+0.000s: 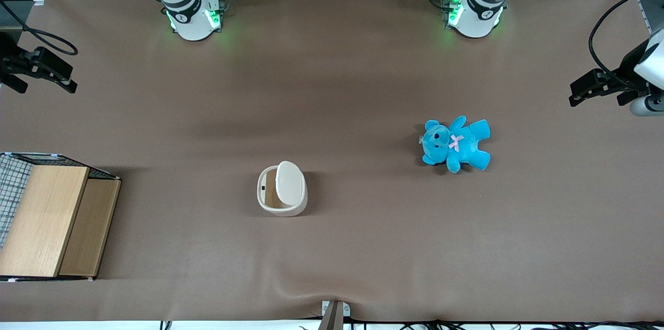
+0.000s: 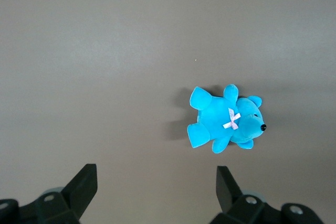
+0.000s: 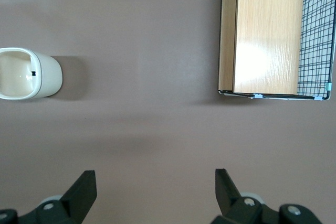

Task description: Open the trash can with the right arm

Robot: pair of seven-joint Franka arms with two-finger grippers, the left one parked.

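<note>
The trash can (image 1: 288, 184) is a small off-white bin standing on the brown table, nearer the front camera than the arm bases. Its lid is tipped up on its hinge and the tan inside shows, as it also does in the right wrist view of the trash can (image 3: 46, 77). My right arm's gripper (image 1: 40, 78) hangs high over the working arm's end of the table, well apart from the bin. In the right wrist view the gripper (image 3: 155, 184) is open, with only bare table between its fingers (image 3: 84, 190).
A wooden box with wire mesh (image 1: 46, 221) stands at the working arm's end of the table, nearer the front camera than the gripper, and the box (image 3: 270, 35) shows in the right wrist view too. A blue teddy (image 1: 456, 143) lies toward the parked arm's end.
</note>
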